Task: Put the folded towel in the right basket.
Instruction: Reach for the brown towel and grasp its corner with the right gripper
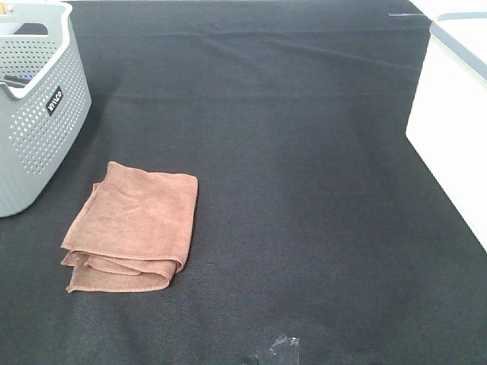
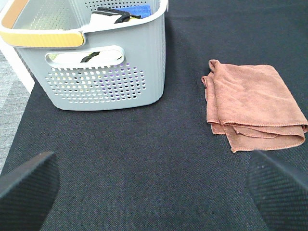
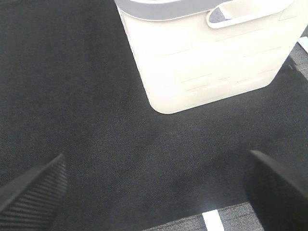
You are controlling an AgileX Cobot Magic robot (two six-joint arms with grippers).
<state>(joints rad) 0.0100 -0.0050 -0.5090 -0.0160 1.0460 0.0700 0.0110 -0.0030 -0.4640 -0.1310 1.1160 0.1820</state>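
Toward the lower left of the high view, the folded towel (image 1: 131, 226) lies flat on the black cloth (image 1: 304, 190), near the grey basket (image 1: 38, 114) and well apart from the white basket (image 1: 453, 114), which the right edge crops, so its inside cannot be judged. Both the left gripper (image 2: 154, 187) and right gripper (image 3: 156, 190) show fingers spread wide, holding nothing, so the pickup has not begun. Next, an arm, probably the left, must descend and pinch all the layers together.
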